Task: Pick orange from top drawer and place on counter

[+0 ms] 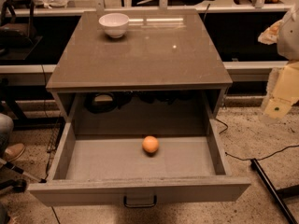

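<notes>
Orange lying in the opened top drawer (88,160)

At 6 o'clock the drawer's front panel and dark handle (139,201) are seen. The orange (150,144) is found on the drawer floor, near centre. At 12 o'clock a white bowl (114,24) is set on the counter (140,59). The gripper (279,104) is held at 3 o'clock, apart from the counter. How far open it is cannot be told.
</notes>
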Motion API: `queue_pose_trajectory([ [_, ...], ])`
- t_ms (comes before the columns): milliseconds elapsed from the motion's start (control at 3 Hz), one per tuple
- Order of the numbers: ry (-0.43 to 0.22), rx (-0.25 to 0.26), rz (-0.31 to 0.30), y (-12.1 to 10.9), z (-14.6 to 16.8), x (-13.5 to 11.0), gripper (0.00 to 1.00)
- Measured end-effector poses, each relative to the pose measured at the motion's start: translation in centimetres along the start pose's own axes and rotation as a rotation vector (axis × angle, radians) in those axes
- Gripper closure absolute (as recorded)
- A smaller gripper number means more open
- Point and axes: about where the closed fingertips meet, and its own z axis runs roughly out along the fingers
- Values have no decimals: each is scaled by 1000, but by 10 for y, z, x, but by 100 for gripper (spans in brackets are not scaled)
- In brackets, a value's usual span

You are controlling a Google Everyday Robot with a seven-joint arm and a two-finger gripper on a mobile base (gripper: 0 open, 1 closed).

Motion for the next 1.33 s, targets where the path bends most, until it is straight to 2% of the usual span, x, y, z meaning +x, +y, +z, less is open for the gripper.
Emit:
queue_pose_trajectory([
  [333,0,0,0,0,0,0,0],
  [667,-51,-23,18,-1,16,-1,0],
  [1000,-157,-107,76,6,71,-10,0],
  [1333,-265,-175,152,18,129,-29,0],
])
